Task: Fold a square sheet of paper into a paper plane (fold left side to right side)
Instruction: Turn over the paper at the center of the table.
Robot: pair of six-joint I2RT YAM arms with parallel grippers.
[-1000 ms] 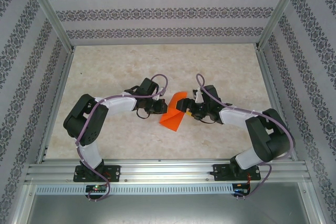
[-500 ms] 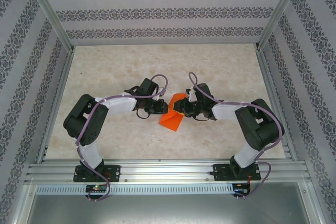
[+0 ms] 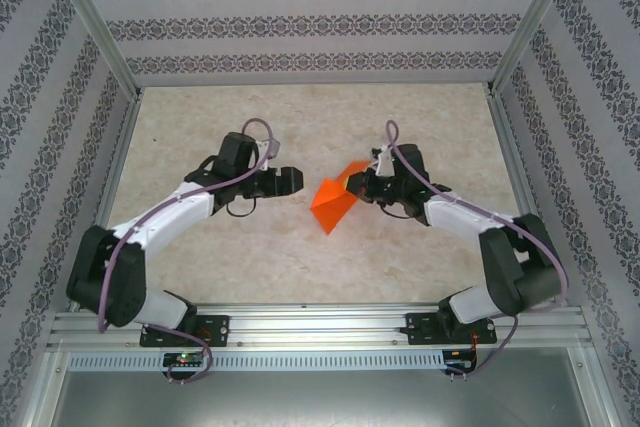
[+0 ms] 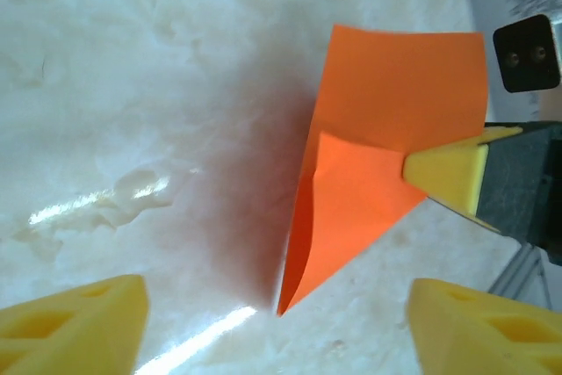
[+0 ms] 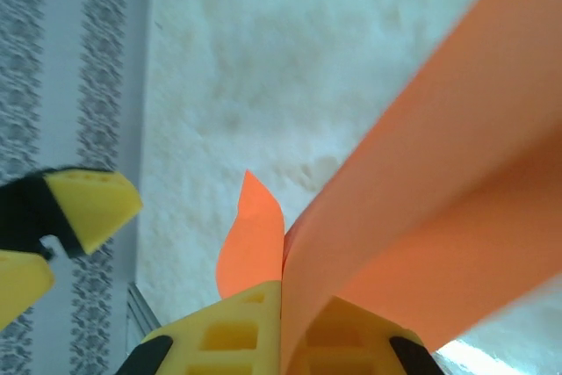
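Bright, even light — glare streaks on the tabletop (image 4: 88,204), soft shadow beside the orange paper (image 4: 395,85).

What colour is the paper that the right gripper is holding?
Plain bright orange; the paper shows best in the left wrist view.

Tabletop (image 3: 300,127) finished in pale beige marbled pattern. Bright glints (image 4: 97,203) are seen on it in left wrist view. Space is enclosed on three sides by walls (image 3: 320,17), papered white with bands of grey floral ornament. Aluminium posts (image 3: 95,27) are set at far corners, slanted outward in top view. Near edge is closed by slotted aluminium rail (image 3: 320,325). Perforated strip (image 3: 320,359) is fixed below it, then plain grey panel (image 3: 320,397). Light even and soft.
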